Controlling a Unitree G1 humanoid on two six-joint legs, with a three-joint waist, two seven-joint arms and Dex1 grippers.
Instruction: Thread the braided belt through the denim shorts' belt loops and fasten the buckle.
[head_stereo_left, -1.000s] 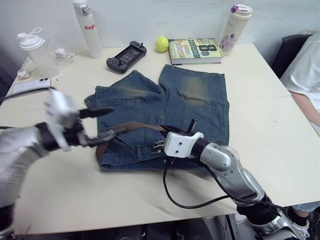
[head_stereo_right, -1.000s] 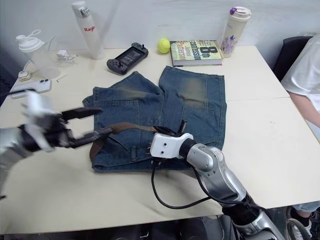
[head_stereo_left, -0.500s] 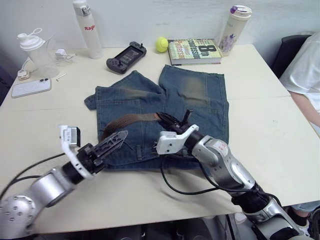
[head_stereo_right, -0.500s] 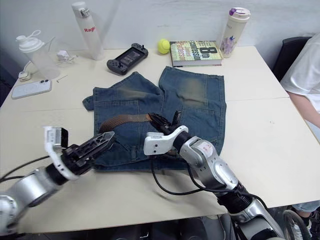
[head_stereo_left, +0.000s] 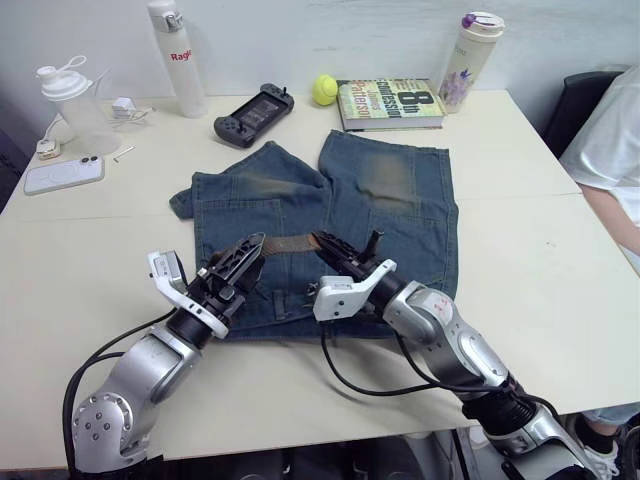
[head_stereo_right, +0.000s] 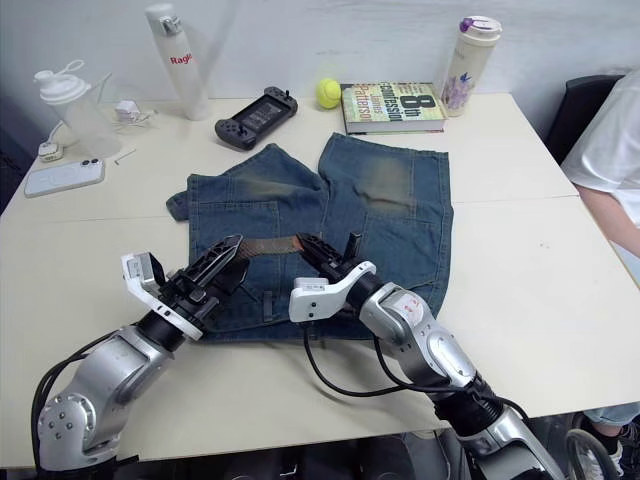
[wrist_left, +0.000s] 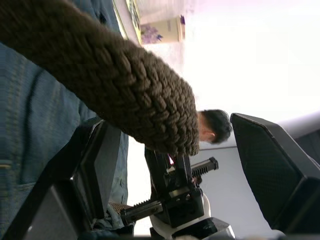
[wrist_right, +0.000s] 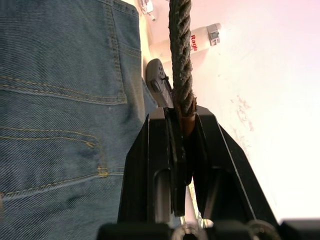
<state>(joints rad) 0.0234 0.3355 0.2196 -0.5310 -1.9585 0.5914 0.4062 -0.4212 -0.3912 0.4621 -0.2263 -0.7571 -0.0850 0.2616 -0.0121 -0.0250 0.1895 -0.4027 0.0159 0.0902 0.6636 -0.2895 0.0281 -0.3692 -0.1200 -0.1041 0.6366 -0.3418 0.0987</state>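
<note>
On the cream table (head_stereo_left: 90, 215), the shorts (head_stereo_left: 330, 215) are lying flat, a book (head_stereo_left: 390, 102) and ball (head_stereo_left: 323, 88) sitting beyond. Above the waistband, the right gripper (head_stereo_left: 322, 243) is clamping the belt (head_stereo_left: 290, 243); the left gripper (head_stereo_left: 250, 250) is spreading around it partway along.

The denim shorts (head_stereo_right: 330, 215) lie flat in the middle of the cream table (head_stereo_right: 530, 250), waistband toward the lower edge of the frame. Above the waistband a short stretch of the braided belt (head_stereo_right: 270, 246) hangs level between the two grippers. The left gripper (head_stereo_right: 222, 258), from the lower left, meets its left end; the right gripper (head_stereo_right: 318, 249), from the lower right, clamps its right end.
</note>
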